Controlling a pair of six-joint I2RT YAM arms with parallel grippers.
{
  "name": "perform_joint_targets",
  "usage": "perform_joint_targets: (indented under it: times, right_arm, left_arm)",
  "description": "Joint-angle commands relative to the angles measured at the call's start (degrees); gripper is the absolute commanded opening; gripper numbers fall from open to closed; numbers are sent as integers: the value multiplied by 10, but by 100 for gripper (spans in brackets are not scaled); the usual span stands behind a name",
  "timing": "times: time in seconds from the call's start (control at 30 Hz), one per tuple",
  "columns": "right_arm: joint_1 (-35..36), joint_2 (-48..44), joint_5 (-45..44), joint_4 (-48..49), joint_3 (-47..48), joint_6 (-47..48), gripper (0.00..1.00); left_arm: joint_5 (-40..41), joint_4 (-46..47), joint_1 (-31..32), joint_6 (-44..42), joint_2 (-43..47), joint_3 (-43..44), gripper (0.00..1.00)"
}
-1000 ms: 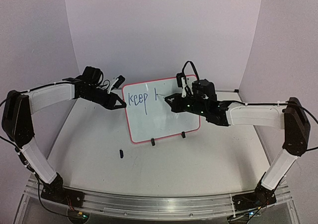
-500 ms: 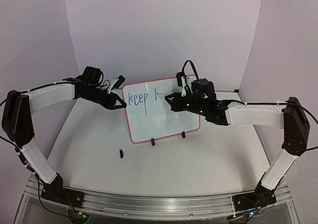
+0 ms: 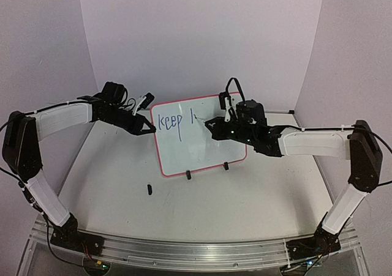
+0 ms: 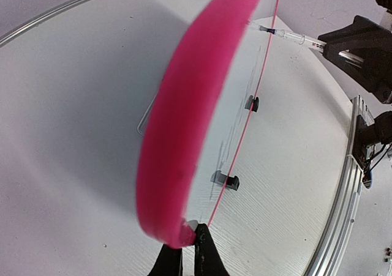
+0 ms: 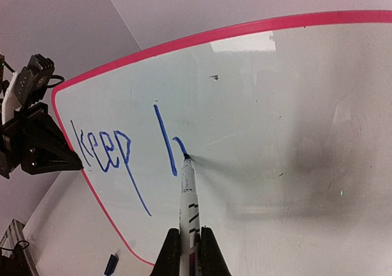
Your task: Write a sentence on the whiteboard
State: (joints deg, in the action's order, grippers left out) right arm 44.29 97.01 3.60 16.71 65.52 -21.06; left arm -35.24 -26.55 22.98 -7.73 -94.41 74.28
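The whiteboard [image 3: 197,142], white with a thin red border, stands tilted on two black clip feet [image 3: 188,175]. The sentence [image 3: 169,122] in blue reads "keep" and the start of a "b" in the right wrist view [image 5: 110,150]. My right gripper [image 3: 210,123] is shut on a white marker [image 5: 187,193], whose tip touches the board at the end of the fresh stroke [image 5: 177,146]. My left gripper [image 3: 150,128] is shut on the board's left edge [image 4: 177,166], pinching the red border.
A small dark marker cap [image 3: 148,189] lies on the table in front of the board and shows in the right wrist view [image 5: 111,264]. A metal rail [image 3: 196,251] runs along the near edge. Purple walls enclose the back and sides.
The right gripper has shifted slightly down and right along the board, and a short curved stroke has been added beside the tall vertical stroke. The left arm has not moved.
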Motion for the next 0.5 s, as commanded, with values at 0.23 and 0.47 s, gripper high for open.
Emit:
perform_joint_targets:
  times: [0.23,0.47]
  right_arm:
    - [-3,-5,24,3,-1,4,0]
    - [-2,5,42,3,9,8,0]
  left_arm:
    - [32,-31,25,-33,-27,2,0]
    - [32,-31,26,-33,-27,3,0]
